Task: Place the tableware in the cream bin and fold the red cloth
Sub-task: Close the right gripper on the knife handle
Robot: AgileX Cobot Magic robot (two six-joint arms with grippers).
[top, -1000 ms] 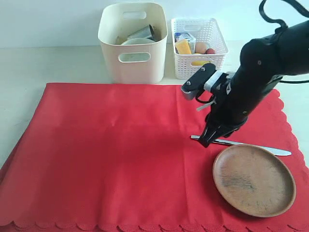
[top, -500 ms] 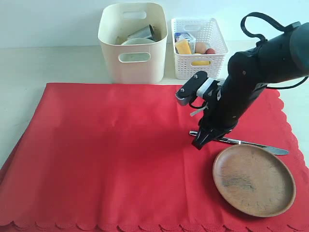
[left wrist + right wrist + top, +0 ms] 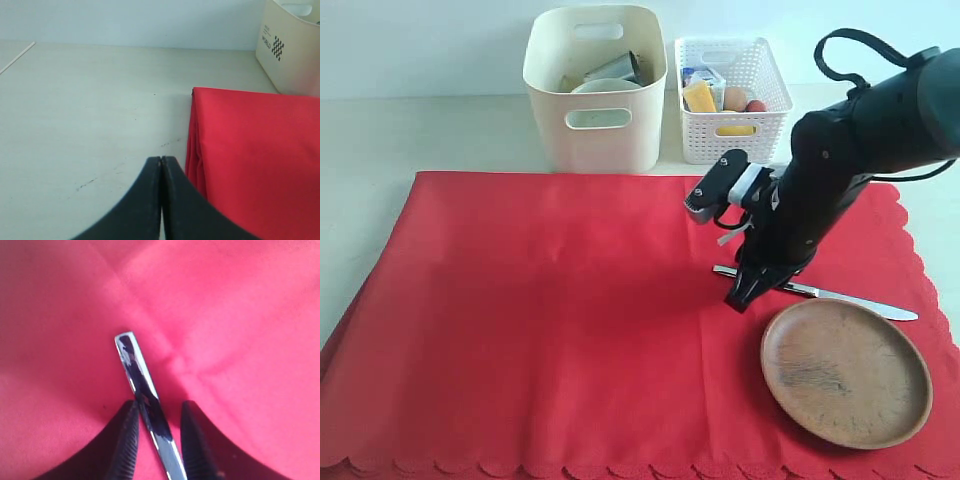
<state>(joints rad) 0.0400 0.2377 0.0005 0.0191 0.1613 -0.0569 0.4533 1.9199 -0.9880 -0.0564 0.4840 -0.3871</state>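
Observation:
A metal table knife [image 3: 840,297] lies on the red cloth [image 3: 550,320], just behind the round brown wooden plate [image 3: 846,372]. My right gripper [image 3: 740,298] is down at the knife's handle end, open, with its fingers on either side of the handle [image 3: 142,385]; a gap shows on one side in the right wrist view [image 3: 159,407]. The cream bin [image 3: 595,130] stands behind the cloth and holds the steel cup [image 3: 615,68] and the pale bowl [image 3: 605,87]. My left gripper [image 3: 161,159] is shut and empty over bare table beside the cloth's edge [image 3: 255,150]. Spoon and chopsticks are hidden.
A white lattice basket [image 3: 720,140] with food items stands right of the cream bin. The cream bin's corner [image 3: 295,45] shows in the left wrist view. The cloth's scalloped edges run along the front and right of the table.
The right gripper has shifted a little left and settled over the knife's handle end. The knife has been nudged slightly. The plate and bins have not moved.

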